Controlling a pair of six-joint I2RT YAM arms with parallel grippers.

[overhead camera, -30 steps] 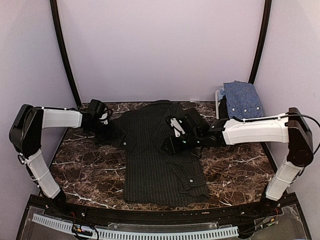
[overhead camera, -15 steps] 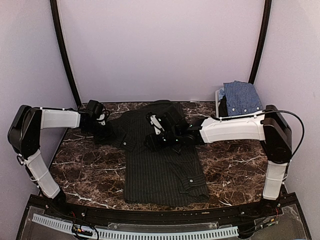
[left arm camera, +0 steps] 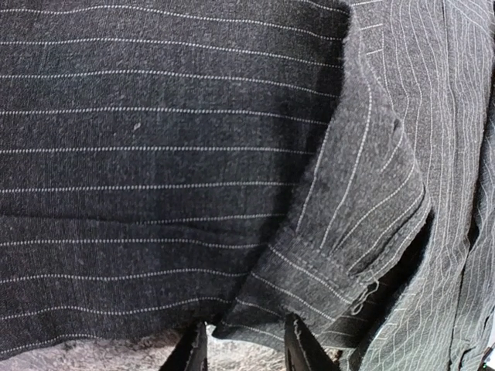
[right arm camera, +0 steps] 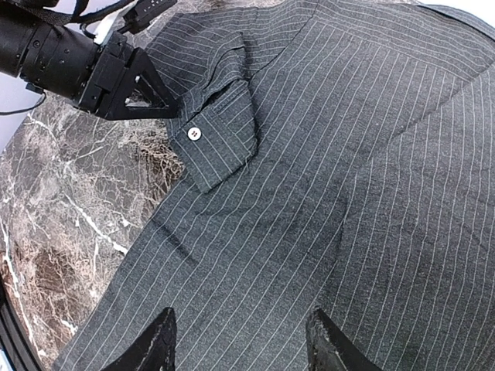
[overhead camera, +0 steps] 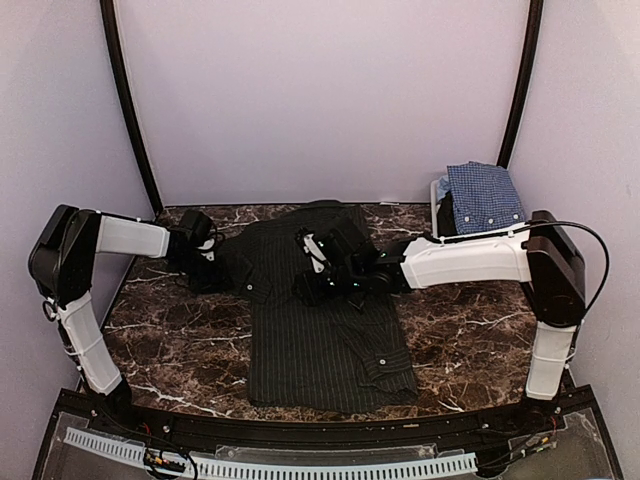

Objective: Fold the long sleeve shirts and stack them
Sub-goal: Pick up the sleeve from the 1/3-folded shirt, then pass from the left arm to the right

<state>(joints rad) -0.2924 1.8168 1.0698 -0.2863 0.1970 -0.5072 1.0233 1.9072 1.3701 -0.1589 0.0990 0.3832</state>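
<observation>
The black pinstriped long sleeve shirt (overhead camera: 320, 320) lies spread flat on the marble table (overhead camera: 170, 340). Its left sleeve is folded in, and the cuff (right arm camera: 216, 143) shows a white button. My left gripper (overhead camera: 216, 267) sits at the shirt's left edge. Its jaws stand slightly apart, with the fabric hem (left arm camera: 309, 263) lying loose just ahead of the fingertips (left arm camera: 300, 349). My right gripper (overhead camera: 308, 288) hovers open over the shirt's upper middle (right arm camera: 309, 193), holding nothing. The blue-and-white checked shirt (overhead camera: 485, 195) lies folded at the back right.
A white basket (overhead camera: 440, 192) holds the checked shirt at the back right corner. Black frame posts (overhead camera: 130, 110) rise at both back corners. A white slatted rail (overhead camera: 300, 466) runs along the near edge. In the right wrist view, my left gripper (right arm camera: 131, 77) shows beside the cuff.
My left gripper has opened and let go of the shirt's left edge. My right arm has swung left across the shirt and now sits over its upper middle.
</observation>
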